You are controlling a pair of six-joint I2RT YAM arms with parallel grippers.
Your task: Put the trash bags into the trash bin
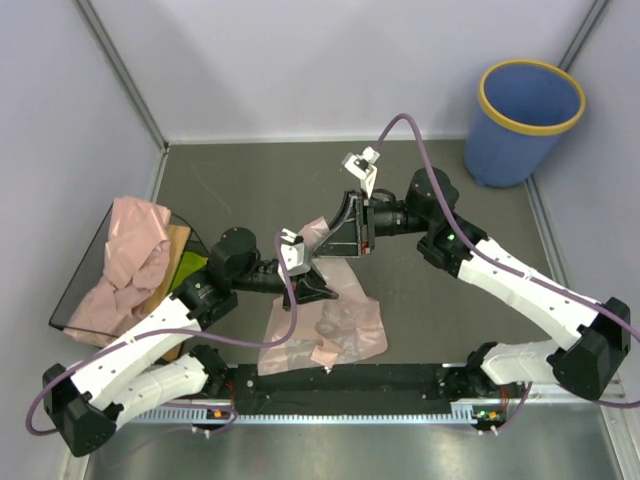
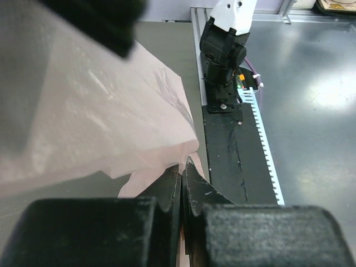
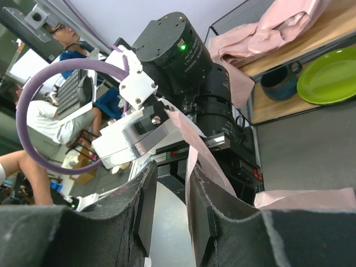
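From above, one trash bag (image 1: 325,325) lies centrally, its edge lifted; a heap (image 1: 125,255) of more, count unclear, sits left; one trash bin (image 1: 525,120) stands far right. At the left wrist, the left gripper (image 2: 182,169) is clamped tight on its film. At the right wrist, the right gripper (image 3: 172,175) gapes slightly around a strip, seemingly not gripping. Pickup looks underway; next, carry it binward.

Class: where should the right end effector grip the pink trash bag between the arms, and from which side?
Probably the lifted strip of the trash bag, pinched up by the shut left end effector, rather than the sheet lying flat. Come from the right, level: the thin strip stands off the table and passes between the right end effector's parted jaws.
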